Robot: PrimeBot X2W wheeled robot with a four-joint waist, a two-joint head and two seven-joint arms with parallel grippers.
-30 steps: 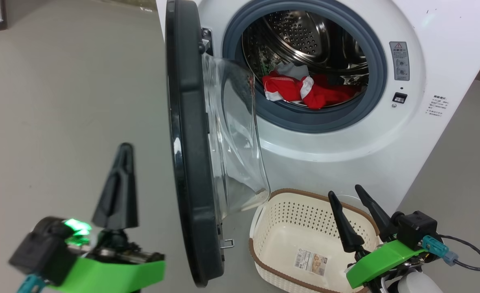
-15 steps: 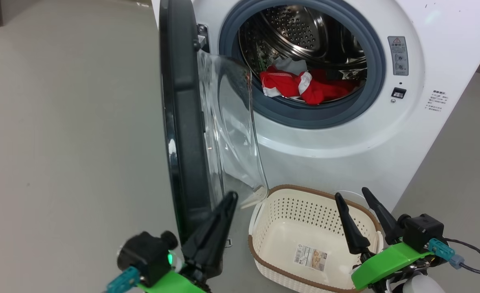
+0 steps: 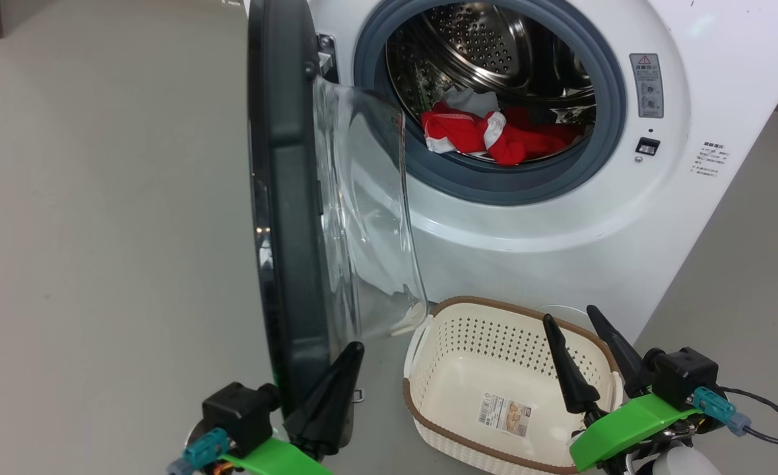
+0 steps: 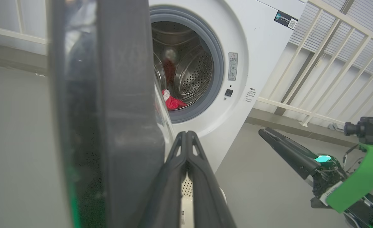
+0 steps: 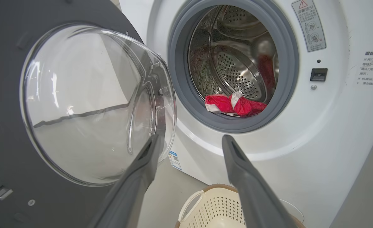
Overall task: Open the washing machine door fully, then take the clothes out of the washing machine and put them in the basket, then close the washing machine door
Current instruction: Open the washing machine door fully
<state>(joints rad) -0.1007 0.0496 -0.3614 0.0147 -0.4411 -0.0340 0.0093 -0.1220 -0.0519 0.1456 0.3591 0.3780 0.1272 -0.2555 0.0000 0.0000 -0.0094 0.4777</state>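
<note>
**Status: door open, laundry in drum**

1. Washing machine: one unit, white, standing on the floor. I count one door, swung out on its left hinge and seen edge-on in the head view, roughly square to the machine front. Its clear glass bowl bulges toward the opening.
2. Clothes: one red heap with white bands, lying at the bottom front of the steel drum, just behind the grey rubber ring. I cannot count the separate garments.
3. Basket: one, empty, on the floor directly below the drum opening and beside the door's lower edge. One paper label lies on its bottom.
4. Left gripper: both fingers pressed together, grasping nothing, tip just beside the inner face of the door's lower rim. I cannot confirm contact.
5. Right gripper: fingers spread apart, grasping nothing, raised over the basket's right end and pointing at the machine front.
</note>
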